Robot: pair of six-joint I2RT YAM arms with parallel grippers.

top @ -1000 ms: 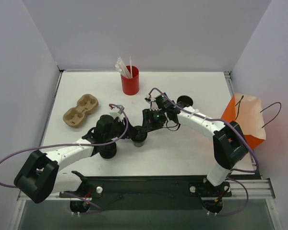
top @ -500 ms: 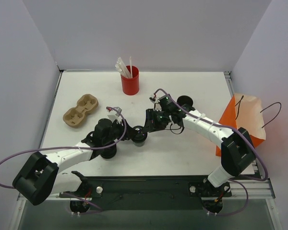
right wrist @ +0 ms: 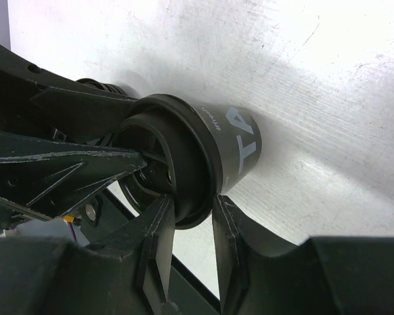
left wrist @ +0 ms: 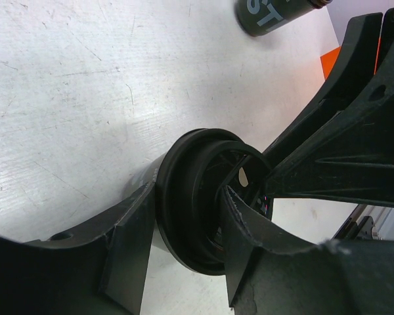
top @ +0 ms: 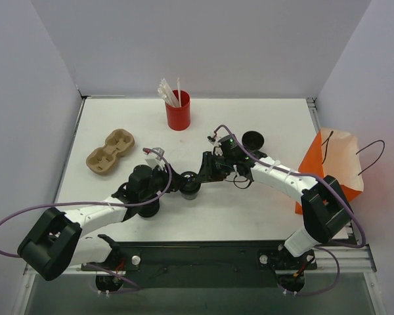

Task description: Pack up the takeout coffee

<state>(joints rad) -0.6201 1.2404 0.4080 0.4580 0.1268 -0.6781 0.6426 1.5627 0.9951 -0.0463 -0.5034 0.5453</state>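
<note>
A small, smooth black cup (top: 190, 186) stands mid-tabletop (top: 262, 210), capped by a round black lid (right wrist: 187, 157). The left tool (left wrist: 187, 197) clamps the lid's rim, and the right tool (right wrist: 192, 203) pinches it too. Behind, a red cup (top: 178, 115) holds white straws (top: 167, 90). A moulded pulp carrier (top: 109, 151) lies to the left.

Three black cups (left wrist: 190, 197), one red cup (top: 178, 115), one bag (top: 335, 167), one carrier (top: 109, 151)

I see a white table (top: 118, 118) closed by plain pale walls (top: 203, 46) on three sides, under even light; a metal rail (top: 354, 252) runs along its near edge.
</note>
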